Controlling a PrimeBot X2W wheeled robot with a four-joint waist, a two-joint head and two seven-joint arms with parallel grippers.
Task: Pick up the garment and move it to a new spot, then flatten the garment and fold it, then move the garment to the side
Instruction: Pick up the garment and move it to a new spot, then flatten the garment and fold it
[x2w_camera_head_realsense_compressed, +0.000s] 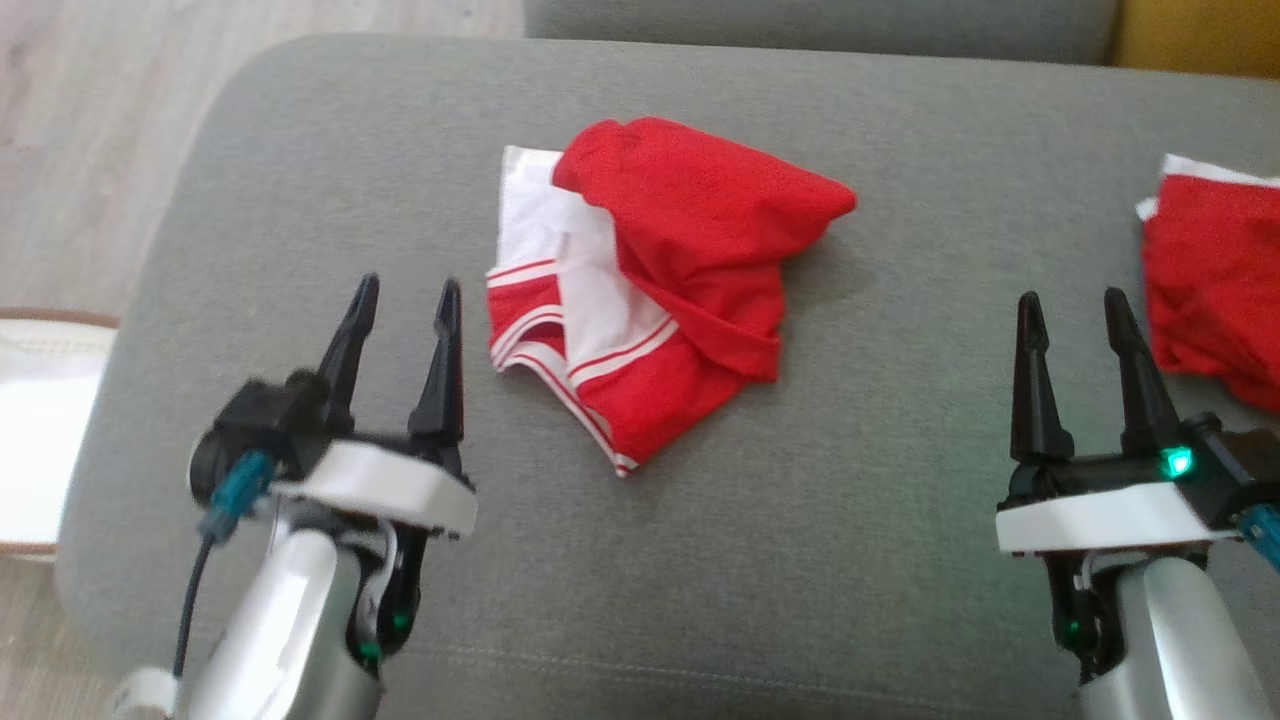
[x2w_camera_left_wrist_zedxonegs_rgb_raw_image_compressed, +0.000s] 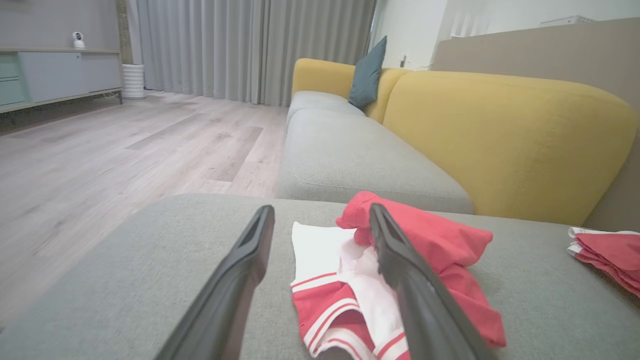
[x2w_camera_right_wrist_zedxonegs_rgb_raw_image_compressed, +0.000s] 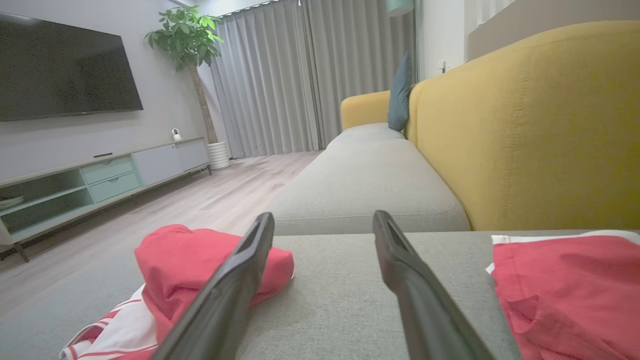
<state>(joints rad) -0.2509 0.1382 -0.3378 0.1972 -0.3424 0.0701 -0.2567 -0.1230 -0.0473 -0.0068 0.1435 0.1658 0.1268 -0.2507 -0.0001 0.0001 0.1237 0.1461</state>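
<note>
A crumpled red garment (x2w_camera_head_realsense_compressed: 680, 270) with white panels and red-and-white striped trim lies in a heap on the grey sofa cushion (x2w_camera_head_realsense_compressed: 820, 560), near its middle. My left gripper (x2w_camera_head_realsense_compressed: 405, 300) is open, low at the left, its tips a little left of the garment's striped edge. My right gripper (x2w_camera_head_realsense_compressed: 1075, 310) is open at the lower right, well clear of the garment. The left wrist view has the garment (x2w_camera_left_wrist_zedxonegs_rgb_raw_image_compressed: 450, 240) just ahead, between and right of the fingers (x2w_camera_left_wrist_zedxonegs_rgb_raw_image_compressed: 240, 280). In the right wrist view the garment (x2w_camera_right_wrist_zedxonegs_rgb_raw_image_compressed: 175, 260) lies ahead on the left.
A second red-and-white cloth (x2w_camera_head_realsense_compressed: 1215, 270) lies at the cushion's right edge, close beside my right gripper. The yellow sofa back (x2w_camera_left_wrist_zedxonegs_rgb_raw_image_compressed: 505, 135) rises behind the cushion. Wooden floor (x2w_camera_head_realsense_compressed: 80, 130) lies past the cushion's left edge, with a white object (x2w_camera_head_realsense_compressed: 40, 420) there.
</note>
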